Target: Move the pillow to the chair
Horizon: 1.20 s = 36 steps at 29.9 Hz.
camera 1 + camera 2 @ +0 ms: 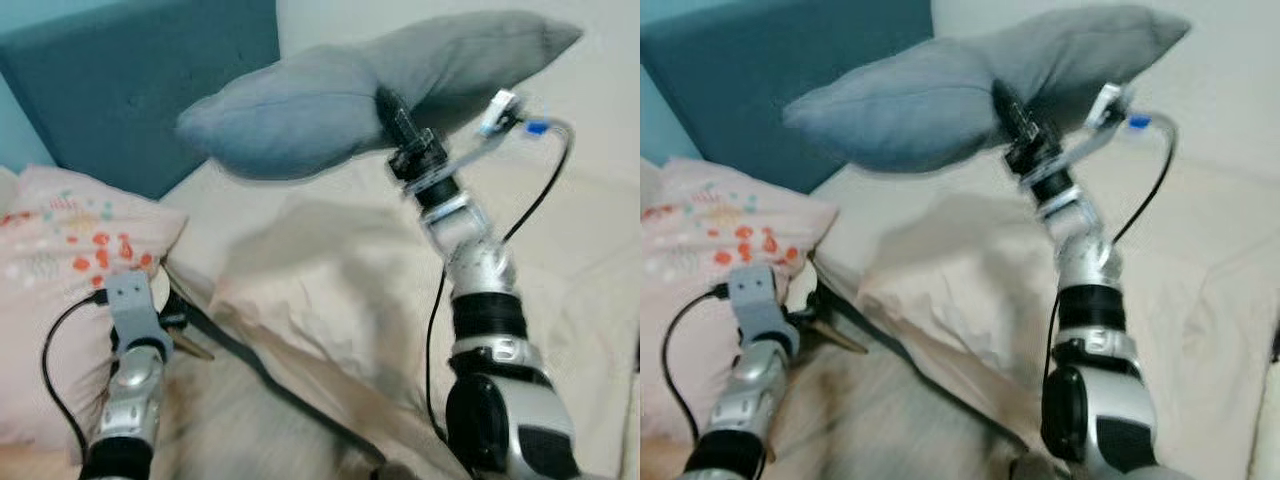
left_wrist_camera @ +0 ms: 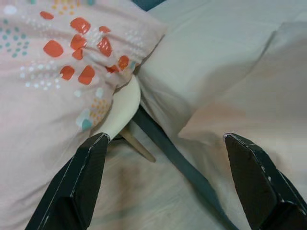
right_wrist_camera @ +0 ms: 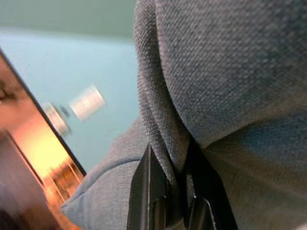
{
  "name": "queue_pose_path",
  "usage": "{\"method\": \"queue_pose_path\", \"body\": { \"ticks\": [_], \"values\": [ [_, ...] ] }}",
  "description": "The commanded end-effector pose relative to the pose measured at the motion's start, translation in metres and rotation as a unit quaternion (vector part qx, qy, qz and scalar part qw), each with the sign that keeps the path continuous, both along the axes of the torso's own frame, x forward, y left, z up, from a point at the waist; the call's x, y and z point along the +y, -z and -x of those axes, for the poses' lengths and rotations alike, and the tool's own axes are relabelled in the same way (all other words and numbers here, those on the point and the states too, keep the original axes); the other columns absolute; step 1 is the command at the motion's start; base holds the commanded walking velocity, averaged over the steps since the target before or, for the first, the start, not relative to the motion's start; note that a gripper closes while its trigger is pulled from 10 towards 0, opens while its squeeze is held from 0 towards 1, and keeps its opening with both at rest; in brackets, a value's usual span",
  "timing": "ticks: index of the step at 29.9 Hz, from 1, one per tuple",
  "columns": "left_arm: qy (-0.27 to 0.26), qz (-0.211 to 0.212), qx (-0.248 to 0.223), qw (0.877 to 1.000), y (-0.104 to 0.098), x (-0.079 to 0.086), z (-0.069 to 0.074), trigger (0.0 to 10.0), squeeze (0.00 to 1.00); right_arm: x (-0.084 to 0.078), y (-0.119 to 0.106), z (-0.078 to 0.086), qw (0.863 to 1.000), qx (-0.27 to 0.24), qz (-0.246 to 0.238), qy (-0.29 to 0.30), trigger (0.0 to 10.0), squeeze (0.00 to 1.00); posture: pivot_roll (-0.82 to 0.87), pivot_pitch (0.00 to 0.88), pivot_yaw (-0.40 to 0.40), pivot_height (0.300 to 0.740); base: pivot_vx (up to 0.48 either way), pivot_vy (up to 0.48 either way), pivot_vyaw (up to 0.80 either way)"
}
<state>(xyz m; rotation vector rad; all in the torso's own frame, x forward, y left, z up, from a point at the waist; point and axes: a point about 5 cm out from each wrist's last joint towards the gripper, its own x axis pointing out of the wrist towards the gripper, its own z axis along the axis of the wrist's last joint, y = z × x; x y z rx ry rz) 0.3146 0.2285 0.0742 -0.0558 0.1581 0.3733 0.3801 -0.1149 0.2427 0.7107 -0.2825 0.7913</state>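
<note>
The right hand [image 1: 392, 112] is clamped on a fold of the grey pillow [image 1: 330, 95], raised at twelve o'clock clear of the bed [image 1: 590, 230] for carrying, while the left hand [image 2: 168, 177] hovers low at eight o'clock beside the patterned pillow [image 1: 60, 250], fingers apart.

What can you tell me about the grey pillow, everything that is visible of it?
The grey pillow is soft, covered in a plain woven fabric, long, with pointed corners. It is lifted in the air above the bed, before the blue headboard, slanting, with its right end higher than its left. The right tool is shut on a pinched fold at its lower middle, where the fabric creases. Nothing else touches it.
</note>
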Motion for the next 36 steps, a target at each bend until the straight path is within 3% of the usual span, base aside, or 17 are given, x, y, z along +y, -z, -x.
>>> {"method": "queue_pose_path", "body": {
  "ticks": [1,2,4,5,6,7,13,16,18,20,26,32,36],
  "values": [
    [0.002,0.0,0.019,1.0,0.012,-0.003,0.006,10.0,0.0,0.006,0.007,0.0,1.0,0.004,0.026,0.003,0.0,0.0,-0.08,0.0,0.002,0.676,0.0,0.0,0.0],
    [0.002,0.0,0.019,1.0,0.012,-0.003,0.006,10.0,0.0,0.006,0.007,0.0,1.0,0.004,0.026,0.003,0.0,0.0,-0.08,0.0,0.002,0.676,0.0,0.0,0.0],
    [0.014,-0.005,0.045,0.999,0.027,-0.008,0.011,10.0,0.0,0.005,0.043,0.002,0.996,0.056,0.067,0.022,0.0,0.0,-0.08,0.0,0.005,0.676,0.0,0.0,0.0],
    [0.014,-0.005,0.045,0.999,0.027,-0.008,0.011,10.0,0.0,0.005,0.043,0.002,0.996,0.056,0.067,0.022,0.0,0.0,-0.08,0.0,0.005,0.676,0.0,0.0,0.0],
    [0.021,-0.011,0.075,0.997,0.043,-0.008,0.02,10.0,0.0,0.005,0.068,0.008,0.993,0.086,0.081,0.021,0.0,0.0,-0.08,0.0,0.006,0.676,0.0,0.0,0.0],
    [0.023,-0.014,0.087,0.996,0.048,-0.007,0.024,10.0,0.0,0.006,0.074,0.011,0.992,0.092,0.083,0.016,0.0,0.0,-0.08,0.0,0.006,0.676,0.0,0.0,0.0],
    [0.005,-0.004,0.137,0.991,0.072,0.003,0.042,10.0,0.0,0.018,0.094,0.026,0.988,0.098,0.113,-0.022,0.0,0.0,-0.08,0.0,0.013,0.676,0.0,0.0,0.53],
    [0.003,-0.002,0.141,0.99,0.074,0.003,0.045,10.0,0.0,0.02,0.096,0.028,0.988,0.098,0.119,-0.025,0.0,0.0,-0.08,0.0,0.013,0.676,0.0,0.0,0.8],
    [0.011,-0.006,0.148,0.989,0.079,0.002,0.049,10.0,0.0,0.026,0.104,0.033,0.986,0.104,0.127,-0.038,0.0,0.09,-0.08,0.0,0.013,0.676,0.0,0.0,0.8],
    [0.016,-0.007,0.153,0.988,0.082,0.001,0.052,10.0,0.0,0.029,0.109,0.035,0.984,0.107,0.133,-0.044,0.0,0.09,-0.08,0.0,0.017,0.676,0.0,0.0,0.8],
    [0.032,-0.003,0.234,0.972,0.116,-0.001,0.085,10.0,0.0,0.036,0.134,0.044,0.978,0.142,0.144,-0.048,0.0,0.08,-0.09,0.0,0.025,0.676,0.0,0.0,0.8],
    [0.039,-0.009,0.238,0.971,0.118,-0.002,0.089,10.0,0.0,0.031,0.145,0.049,0.975,0.166,0.14,-0.047,0.0,0.04,-0.09,0.0,0.022,0.676,0.0,0.0,0.8],
    [0.045,-0.006,0.218,0.975,0.114,-0.006,0.082,10.0,0.0,0.032,0.149,0.053,0.973,0.168,0.148,-0.058,0.0,0.04,-0.09,0.0,0.018,0.676,0.0,0.0,0.8]
  ]
}}
